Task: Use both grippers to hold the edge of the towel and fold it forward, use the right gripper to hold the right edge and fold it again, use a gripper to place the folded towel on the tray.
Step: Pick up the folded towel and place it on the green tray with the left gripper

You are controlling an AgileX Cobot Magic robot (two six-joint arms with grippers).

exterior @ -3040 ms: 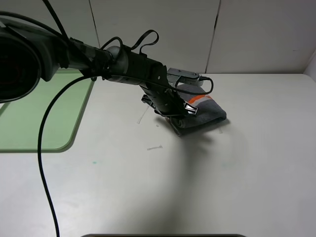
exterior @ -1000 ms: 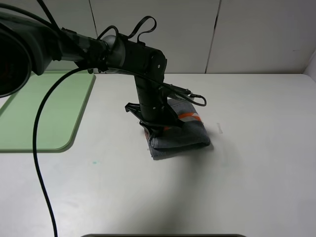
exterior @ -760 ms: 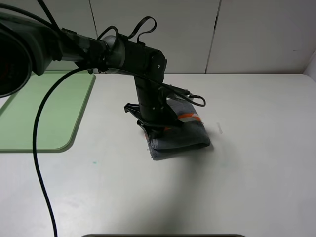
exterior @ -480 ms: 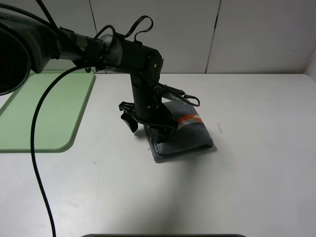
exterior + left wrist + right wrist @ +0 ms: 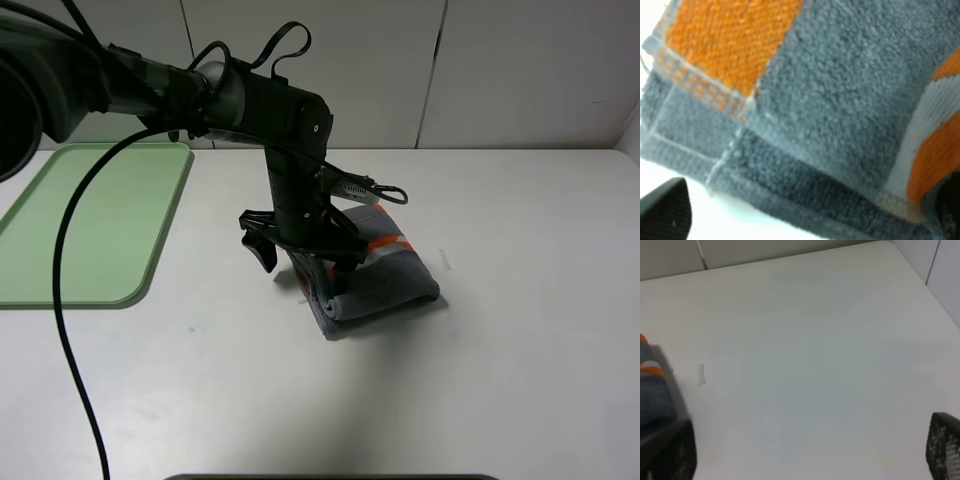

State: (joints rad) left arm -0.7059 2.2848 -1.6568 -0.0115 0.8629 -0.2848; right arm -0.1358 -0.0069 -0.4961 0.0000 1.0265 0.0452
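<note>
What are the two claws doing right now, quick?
Left gripper: open, jaws spread over the folded towel, not gripping it.
Right gripper: open, holding nothing.

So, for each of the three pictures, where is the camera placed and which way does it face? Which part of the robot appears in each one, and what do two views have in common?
Exterior high: mounted high off the arms, looking down on the white table, the tray and the left gripper over the folded towel.
Left wrist: on the left arm, very close above the towel; two dark fingertips show.
Right wrist: on the right arm, facing bare table; the right gripper shows open.
Shared: the towel appears in all three.
</note>
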